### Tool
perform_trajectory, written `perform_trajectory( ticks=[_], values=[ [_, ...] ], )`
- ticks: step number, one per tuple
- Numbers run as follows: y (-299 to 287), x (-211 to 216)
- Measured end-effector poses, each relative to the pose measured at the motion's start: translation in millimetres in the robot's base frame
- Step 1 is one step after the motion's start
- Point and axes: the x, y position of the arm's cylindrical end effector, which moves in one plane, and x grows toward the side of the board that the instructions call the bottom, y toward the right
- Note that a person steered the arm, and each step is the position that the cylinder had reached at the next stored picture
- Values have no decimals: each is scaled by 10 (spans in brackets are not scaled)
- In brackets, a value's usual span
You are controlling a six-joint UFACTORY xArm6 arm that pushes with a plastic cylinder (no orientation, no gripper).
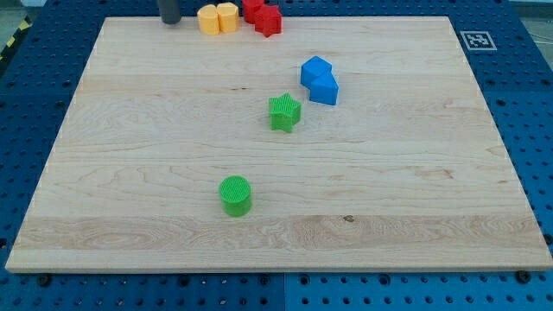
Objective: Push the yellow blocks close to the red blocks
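Yellow blocks sit at the view's top edge of the wooden board (130, 173): a yellow heart-like block (208, 19) and, touching it on the view's right, a yellow hexagon-like block. Together they make a short row running left to right, and neither has a clear long axis of its own that I can make out. Just right of the hexagon-like block are the red blocks: one red block (251, 9) cut off by the view's top edge, its shape unclear, and a red star-like block (269, 22) touching it lower right. A narrow gap shows between the hexagon-like block and the nearest red block, so yellow and red lie just beside each other.

My tip (169, 22) stands on the board to the view's left of the yellow heart-like block, near it but apart. It is a bare rod with no fingers to clench or release.

Nothing lies between the tip and the yellow pair. Well below, toward the middle, are two touching blue blocks (319, 80), a green star (284, 112) near them at lower left, and a green cylinder (235, 195) farther down. A blue pegboard table (26, 95) surrounds the board, with a square marker tag (476, 40) at upper right. No containers are in view.
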Motion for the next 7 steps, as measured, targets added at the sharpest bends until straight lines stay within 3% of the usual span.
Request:
perform_trajectory(
  ticks=[7],
  values=[
    [582, 3]
  ],
)
